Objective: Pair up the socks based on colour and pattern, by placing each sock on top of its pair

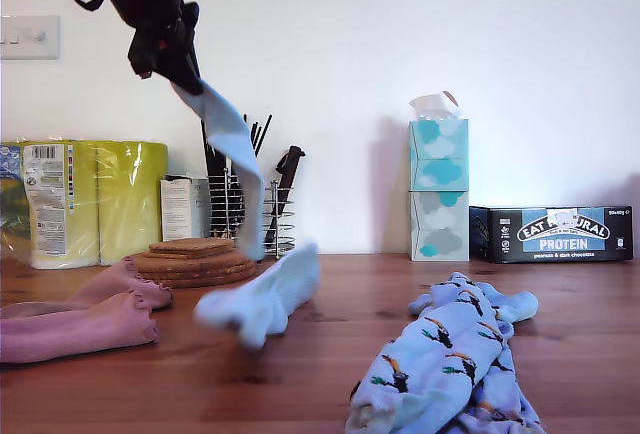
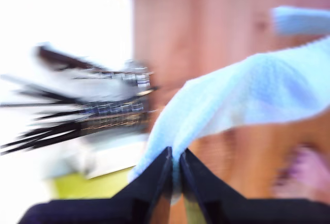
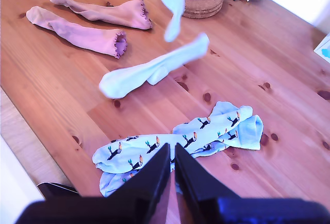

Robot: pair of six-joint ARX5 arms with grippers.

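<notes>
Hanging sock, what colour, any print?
Plain light blue, no print, on the hanging sock; the exterior view shows it best.

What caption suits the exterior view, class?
My first gripper dangles a plain blue sock above its mate on the wooden table.

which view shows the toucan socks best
The second wrist view: both toucan socks lie whole on the table, overlapping. The exterior view shows them end-on and cropped by the frame. The first wrist view misses them.

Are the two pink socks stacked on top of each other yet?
No, the two pink socks lie side by side on the wooden table, not stacked.
</notes>
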